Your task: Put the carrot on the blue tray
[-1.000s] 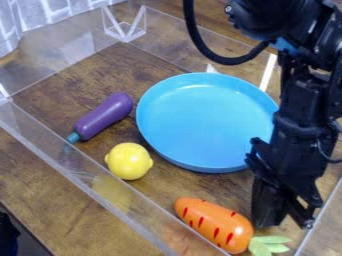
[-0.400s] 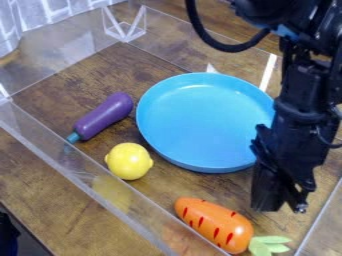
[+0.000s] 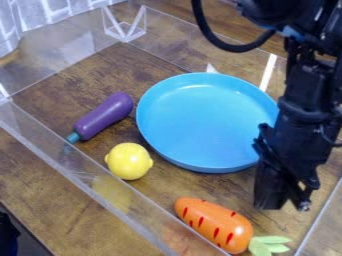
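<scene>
The carrot lies on the wooden table at the bottom right, orange with red stripes, its green top pointing right. My black gripper points down just above and behind the carrot's leafy end, its fingers together and nothing between them. The carrot rests on the table, not held. The blue tray sits in the middle, round and bare, its right rim beside the gripper.
A purple eggplant lies left of the tray and a yellow lemon sits in front of it. Clear plastic walls fence the work area on the left and front. A clear plastic stand is at the back.
</scene>
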Robot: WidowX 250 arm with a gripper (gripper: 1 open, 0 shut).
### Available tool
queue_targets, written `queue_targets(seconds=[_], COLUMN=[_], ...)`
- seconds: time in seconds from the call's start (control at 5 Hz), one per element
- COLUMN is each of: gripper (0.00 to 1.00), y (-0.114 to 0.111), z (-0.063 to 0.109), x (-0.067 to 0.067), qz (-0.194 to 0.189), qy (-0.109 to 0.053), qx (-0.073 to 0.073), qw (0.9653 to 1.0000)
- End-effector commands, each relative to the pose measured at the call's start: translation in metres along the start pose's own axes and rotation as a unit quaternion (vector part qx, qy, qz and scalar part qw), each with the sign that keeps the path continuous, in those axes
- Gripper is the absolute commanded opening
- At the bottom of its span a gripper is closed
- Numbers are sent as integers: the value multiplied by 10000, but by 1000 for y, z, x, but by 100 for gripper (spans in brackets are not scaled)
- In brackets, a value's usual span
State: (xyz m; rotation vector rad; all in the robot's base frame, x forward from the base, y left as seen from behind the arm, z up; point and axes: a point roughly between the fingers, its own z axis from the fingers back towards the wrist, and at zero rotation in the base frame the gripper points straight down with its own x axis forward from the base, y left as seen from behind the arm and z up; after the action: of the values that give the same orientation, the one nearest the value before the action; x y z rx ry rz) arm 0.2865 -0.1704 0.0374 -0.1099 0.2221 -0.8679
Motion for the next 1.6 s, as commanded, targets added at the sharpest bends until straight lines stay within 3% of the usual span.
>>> queue_targets(seconds=[0.0,0.2,0.6,1.0,1.2,1.4], gripper=[0,100,100,100,100,100], y=[-5,-6,-5,-3,3,5], z=[30,32,35,32,21,6], x=[8,10,17,13,13,12], qz=[-17,59,281,827,790,410], qy=[-298,-301,-303,-315,-241,-25], qx=[165,151,85,-41,-77,-85], qw=[9994,9994,9991,9961,9966,9991])
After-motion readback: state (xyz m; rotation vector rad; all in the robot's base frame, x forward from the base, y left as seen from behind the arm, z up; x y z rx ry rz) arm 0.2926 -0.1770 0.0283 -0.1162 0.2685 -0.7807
